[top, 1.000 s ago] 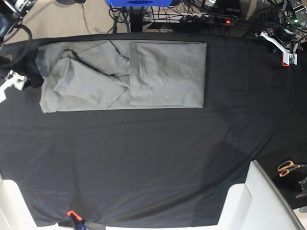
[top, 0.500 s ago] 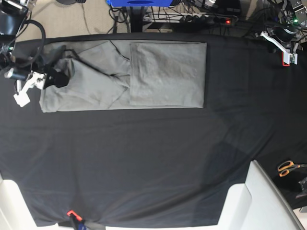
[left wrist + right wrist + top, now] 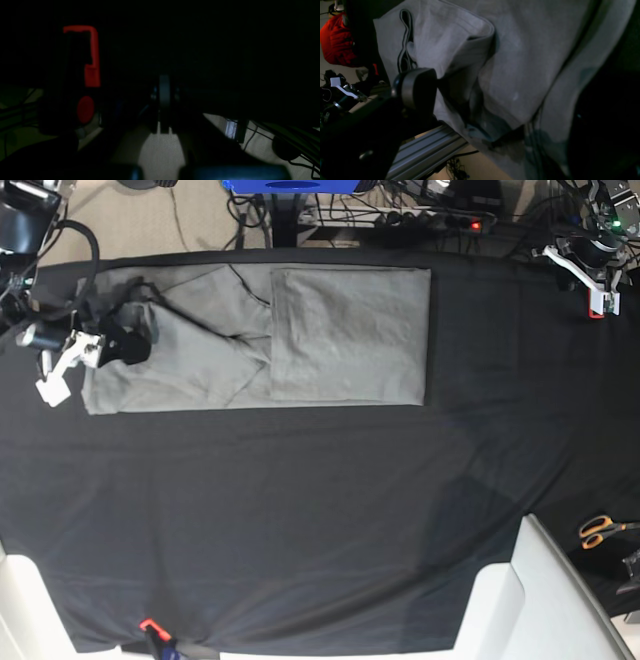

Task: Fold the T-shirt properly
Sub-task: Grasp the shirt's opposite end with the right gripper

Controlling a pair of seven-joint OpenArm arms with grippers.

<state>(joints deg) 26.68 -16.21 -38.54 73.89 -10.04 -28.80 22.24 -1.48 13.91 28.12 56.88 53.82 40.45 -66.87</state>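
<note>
The light grey T-shirt [image 3: 345, 335] lies along the far side of the table on the black cloth [image 3: 300, 510]. Its right part is folded into a neat rectangle and its left part is rumpled. My right gripper [image 3: 122, 340] hovers over the shirt's left end. In the right wrist view the shirt [image 3: 520, 62] fills the frame, and one black finger [image 3: 416, 85] stands beside a raised fold with nothing pinched. The jaws look open. My left gripper [image 3: 590, 285] rests at the far right corner, away from the shirt. It shows dark and closed in the left wrist view [image 3: 163, 105].
A red clamp [image 3: 597, 308] grips the cloth edge by the left gripper, and it also shows in the left wrist view [image 3: 91, 62]. Another clamp [image 3: 150, 625] sits at the near edge. Orange-handled scissors [image 3: 600, 530] lie at the right, beside a white surface [image 3: 540, 600].
My right arm has swung in from the table's left edge onto the shirt's left end. The fabric there has shifted slightly. The left arm has not moved.
</note>
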